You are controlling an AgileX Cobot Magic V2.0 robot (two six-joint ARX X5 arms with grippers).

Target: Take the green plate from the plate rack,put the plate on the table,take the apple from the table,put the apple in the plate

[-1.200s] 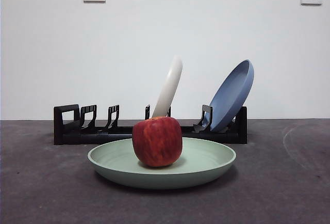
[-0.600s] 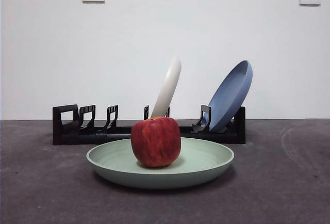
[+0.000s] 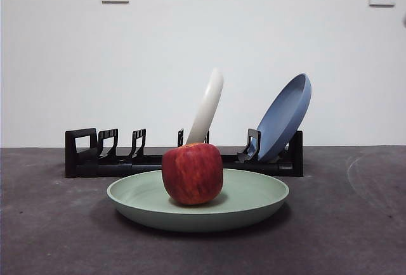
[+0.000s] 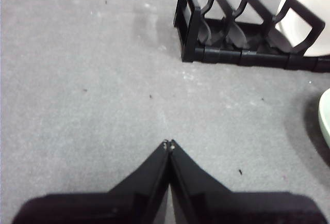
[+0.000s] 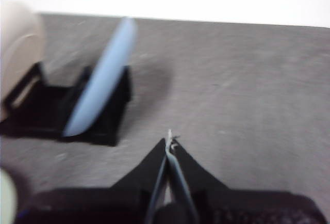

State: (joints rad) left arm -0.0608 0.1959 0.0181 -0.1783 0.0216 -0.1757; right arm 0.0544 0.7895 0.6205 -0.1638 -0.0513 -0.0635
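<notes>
red apple (image 3: 192,173) rests in green plate (image 3: 254,200) on table (image 3: 51,237), unmoved over last second; left gripper (image 4: 168,144) and right gripper (image 5: 169,140) jaws together, clear; task appears complete

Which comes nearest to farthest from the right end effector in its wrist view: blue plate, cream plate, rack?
From the right end effector:
1. Plate rack, its near end closest.
2. Blue plate, standing in that end.
3. Cream-white plate, farther along the rack.
</notes>
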